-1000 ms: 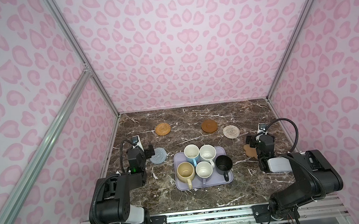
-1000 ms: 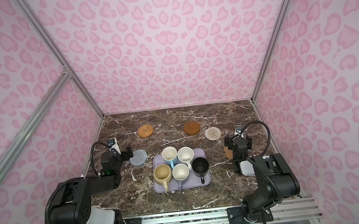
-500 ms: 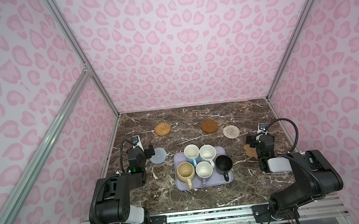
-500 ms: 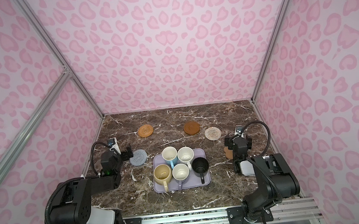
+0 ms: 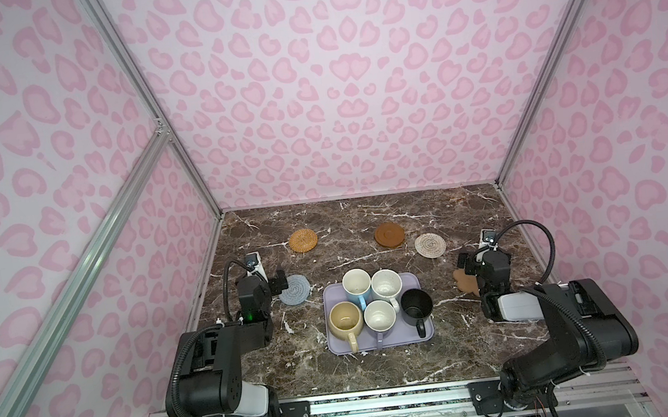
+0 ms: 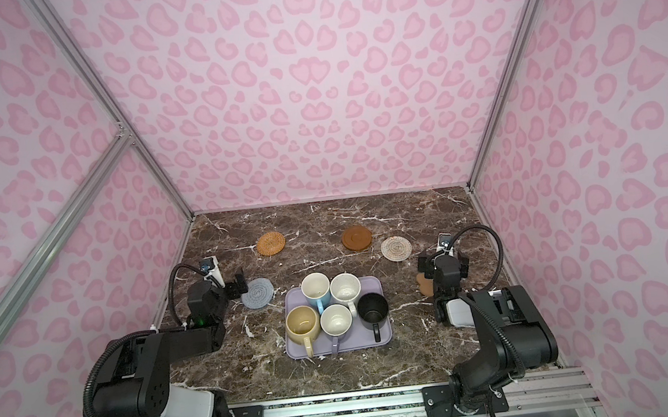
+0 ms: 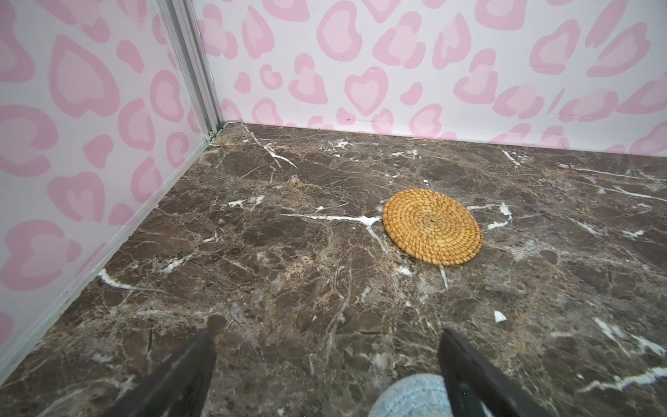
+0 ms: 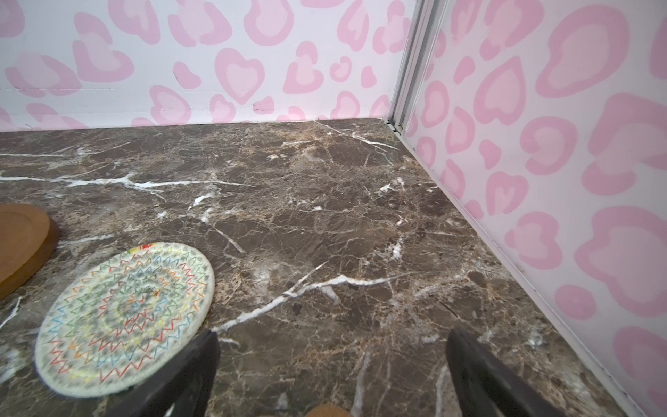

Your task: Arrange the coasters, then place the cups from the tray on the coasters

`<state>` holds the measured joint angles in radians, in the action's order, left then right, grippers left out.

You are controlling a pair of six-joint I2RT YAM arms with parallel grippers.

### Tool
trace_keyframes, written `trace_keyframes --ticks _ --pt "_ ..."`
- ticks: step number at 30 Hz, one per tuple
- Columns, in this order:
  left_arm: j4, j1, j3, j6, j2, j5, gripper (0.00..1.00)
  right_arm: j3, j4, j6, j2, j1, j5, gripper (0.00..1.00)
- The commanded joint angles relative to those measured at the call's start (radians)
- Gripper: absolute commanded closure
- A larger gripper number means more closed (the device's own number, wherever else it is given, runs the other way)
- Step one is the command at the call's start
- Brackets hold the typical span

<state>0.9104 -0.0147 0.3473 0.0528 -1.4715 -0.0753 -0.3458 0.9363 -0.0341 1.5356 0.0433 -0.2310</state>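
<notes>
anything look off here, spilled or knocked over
Nothing spilled or tipped: all five mugs stand upright on the tray. Only the coasters look untidy, scattered unevenly; the paw-shaped coaster lies partly hidden by the right gripper.

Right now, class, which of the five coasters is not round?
The tan cork coaster: lobed like a paw, while the other four are round discs.

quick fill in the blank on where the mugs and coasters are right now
1. The lavender tray holds ___ mugs.
2. The mug nearest the tray's right edge is ___.
3. The open left hand is beside the ___ crocheted coaster.
4. ___ of the five coasters carries a mug.

Missing words: five; black; grey-blue; none
</notes>
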Motion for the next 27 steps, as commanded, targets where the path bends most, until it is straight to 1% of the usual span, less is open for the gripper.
trace_keyframes --ticks 1,12,16,18,21,23,25,27 --pt "0.023 -0.001 -0.002 -0.005 0.005 0.006 0.03 0.002 0.022 -0.003 -0.001 0.000 0.001 0.00" --pt "0.034 -0.001 -0.010 -0.007 0.011 0.005 0.03 0.008 0.032 -0.004 -0.004 -0.001 -0.001 0.00" --pt "-0.061 0.001 0.002 -0.027 0.106 0.044 0.03 0.013 -0.005 0.003 -0.068 0.000 0.013 0.00" --pt "-0.107 0.010 -0.003 -0.030 0.179 0.029 0.03 -0.005 -0.090 0.012 -0.127 0.001 0.030 0.00" --pt "-0.189 0.015 -0.007 -0.010 0.295 0.007 0.03 -0.077 -0.330 0.030 -0.242 0.003 0.078 0.00" --pt "-0.265 0.020 0.008 0.014 0.378 0.017 0.03 -0.121 -0.464 0.033 -0.316 0.003 0.113 0.00" --pt "-0.315 0.022 0.027 0.044 0.442 0.067 0.03 -0.144 -0.544 0.035 -0.390 0.006 0.168 0.00" --pt "-0.291 0.022 0.028 0.073 0.507 0.174 0.03 -0.159 -0.596 0.010 -0.465 0.010 0.217 0.00"
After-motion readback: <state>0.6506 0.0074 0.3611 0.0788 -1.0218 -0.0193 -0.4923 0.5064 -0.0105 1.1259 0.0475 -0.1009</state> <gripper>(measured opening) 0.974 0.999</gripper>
